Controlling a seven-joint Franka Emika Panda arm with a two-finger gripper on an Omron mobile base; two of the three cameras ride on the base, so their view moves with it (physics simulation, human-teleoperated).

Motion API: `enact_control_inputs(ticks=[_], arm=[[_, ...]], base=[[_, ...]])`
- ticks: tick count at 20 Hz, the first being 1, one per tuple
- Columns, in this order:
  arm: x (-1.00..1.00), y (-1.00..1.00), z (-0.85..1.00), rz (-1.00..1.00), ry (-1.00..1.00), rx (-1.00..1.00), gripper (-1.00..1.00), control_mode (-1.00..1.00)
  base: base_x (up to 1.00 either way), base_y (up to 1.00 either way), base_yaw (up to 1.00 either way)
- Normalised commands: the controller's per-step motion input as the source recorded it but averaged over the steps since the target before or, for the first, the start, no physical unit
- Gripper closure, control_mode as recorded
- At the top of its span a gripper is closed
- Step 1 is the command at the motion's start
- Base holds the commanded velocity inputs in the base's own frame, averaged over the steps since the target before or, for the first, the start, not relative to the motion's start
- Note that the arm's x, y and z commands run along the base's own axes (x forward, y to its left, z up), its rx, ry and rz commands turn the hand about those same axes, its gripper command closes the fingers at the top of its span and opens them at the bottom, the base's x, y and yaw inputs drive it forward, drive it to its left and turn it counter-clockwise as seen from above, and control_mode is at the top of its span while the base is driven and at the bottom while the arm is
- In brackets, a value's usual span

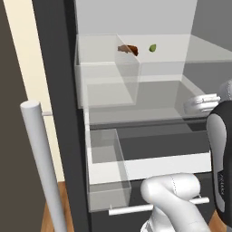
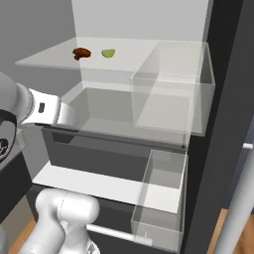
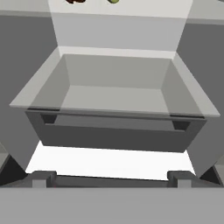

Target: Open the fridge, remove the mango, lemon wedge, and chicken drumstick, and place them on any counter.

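- The fridge [image 1: 63, 113], dark grey, stands with its doors swung wide, its pale interior of glass shelves and clear bins exposed across both base views.
- At far left in the left base view, a long silver bar handle [image 1: 43, 163] runs down the opened left door; the matching handle [image 2: 238, 208] shows at far right in the right base view.
- Clear door bins [image 1: 106, 81] hang on the inside of the left door, one above another.
- On the upper glass shelf [image 2: 54, 59], inside the compartment, lies the chicken drumstick [image 1: 128, 49], reddish-brown and elongated.
- Just to its right on the same shelf sits the lemon wedge [image 1: 153, 47], a small yellow-green sliver, near the drumstick but not touching it.
- Both foods sit around the middle of the shelf, clear of the pale rear wall.
- Below the shelf, a translucent drawer [image 3: 113, 87] spans the compartment, seen head-on in the hand view, with a dark grey panel [image 3: 113, 133] beneath its front edge.
- A white ledge [image 2: 99, 183] lies under that panel, and a silver drawer handle [image 1: 149, 207] crosses the bottom.
- The gripper [image 3: 111, 177] points at the drawer front, its two dark fingertips [image 3: 41, 177] spread as wide as they go, nothing between them.
- The white arm [image 2: 47, 111] reaches in from the side at drawer height, well below the shelf with the food.
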Motion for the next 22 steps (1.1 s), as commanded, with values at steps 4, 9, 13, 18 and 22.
enact_control_inputs(ticks=[4, 9, 13, 18, 22], arm=[[0.00, 0.00, 0.00, 0.00, 0.00, 0.00, -1.00, 1.00], [0.00, -0.11, 0.19, 0.00, -0.14, 0.03, -1.00, -1.00], [0.01, -0.15, 0.50, 0.03, -0.23, 0.02, -1.00, -1.00], [0.15, 0.00, 0.28, 0.08, -0.02, 0.00, -1.00, -1.00], [0.36, 0.05, 0.00, 0.20, 0.00, 0.00, -1.00, -1.00]], base=[[0.50, -0.06, 0.00], [0.00, -0.02, 0.00], [0.00, 0.00, 0.00], [0.00, 0.00, 0.00], [0.00, 0.00, 0.00]])
